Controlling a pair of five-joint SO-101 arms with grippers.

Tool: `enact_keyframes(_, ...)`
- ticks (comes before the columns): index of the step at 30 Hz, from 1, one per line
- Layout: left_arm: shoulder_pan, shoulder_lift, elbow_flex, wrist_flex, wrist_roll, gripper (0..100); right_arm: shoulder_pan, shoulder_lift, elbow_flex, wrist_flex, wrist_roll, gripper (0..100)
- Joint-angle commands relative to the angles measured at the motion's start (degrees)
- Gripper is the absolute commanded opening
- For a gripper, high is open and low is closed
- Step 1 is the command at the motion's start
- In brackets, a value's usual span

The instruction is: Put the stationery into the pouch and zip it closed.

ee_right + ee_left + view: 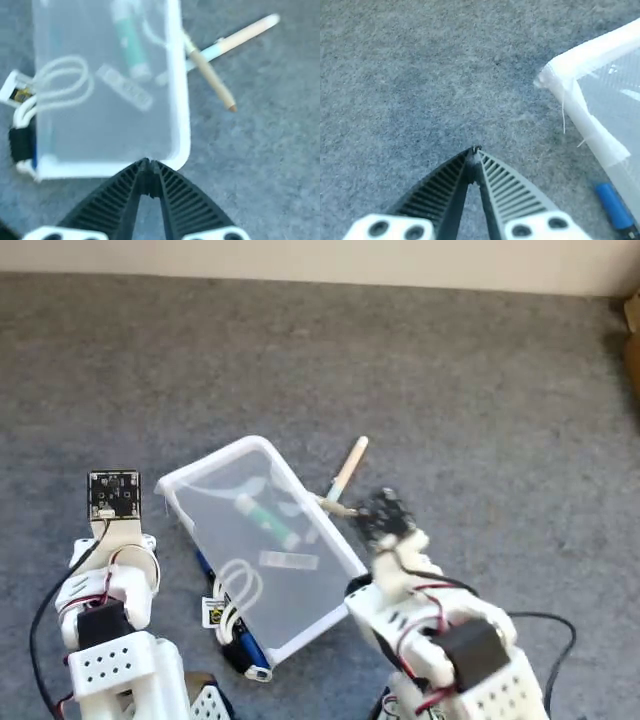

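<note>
Translucent white mesh pouch with white fabric trim point(205, 460) lies flat and diagonal on the grey carpet-like surface point(480, 370), between your two arms. Can't tell from these views whether the zip is open or closed.

Visible through the mesh:
- green-and-white tube point(265, 518)
- small flat white strip point(288, 560)
- looped white cord point(240, 585)

Outside the pouch, on the surface at the long edge nearest your right arm:
- beige pen with a light-blue section point(245, 32)
- tan wooden pencil point(212, 80)

These two cross each other. One end of the pencil touches the trim.

A blue stick-shaped item point(205, 566) runs along the opposite long edge. Can't tell whether it sits inside the pouch or under it. A small yellow-and-black tag point(212, 612) lies just beside that edge.

Left fingers point(445, 185): together, tips touching, nothing between them. They sit over bare surface, near one corner of the pouch but apart from it.

Right fingers point(185, 195): also together, nothing between them. They sit by the pouch's trim close to a rounded corner, with the pen and pencil near.
</note>
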Motion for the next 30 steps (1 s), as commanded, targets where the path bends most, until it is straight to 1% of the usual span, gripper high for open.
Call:
enact_keyframes(1, -1.5, -0.8, -1.6, -2.6, 0.6, 3, -5.5, 8.7, -7.4, 1.0, 0.6, 0.4)
enact_keyframes(3, -3.9, -0.8, -0.4, -4.9, 0.7, 3, -8.8, 10.8, -7.0, 1.0, 0.6, 0.4)
enact_keyframes(7, -8.3, -0.8, 2.6, -12.0, 0.8, 3, -16.3, 11.6, -2.3, 1.0, 0.8, 0.4)
enact_keyframes(9, -9.1, -0.8, 3.3, -13.5, 0.8, 3, -20.4, 11.8, 0.2, 0.7, 0.7, 0.4)
enact_keyframes(12, -9.2, -0.8, 3.4, -13.8, 0.8, 3, -23.3, 11.9, 2.6, -1.1, 0.6, 0.4)
enact_keyframes(17, -9.3, -0.8, 3.4, -13.9, 0.8, 3, -25.8, 12.0, 3.6, -2.4, 0.6, 0.4)
enact_keyframes(22, -9.3, -0.8, 3.4, -14.0, 0.8, 3, -26.8, 13.0, 4.5, -2.8, 0.6, 0.4)
enact_keyframes(27, -9.3, -0.8, 3.4, -14.0, 0.8, 3, -26.7, 22.7, 7.8, -8.9, 0.6, 0.4)
enact_keyframes(30, -9.3, -0.8, 3.4, -13.9, 0.8, 3, -26.6, 28.0, 8.0, -10.8, 0.6, 0.4)
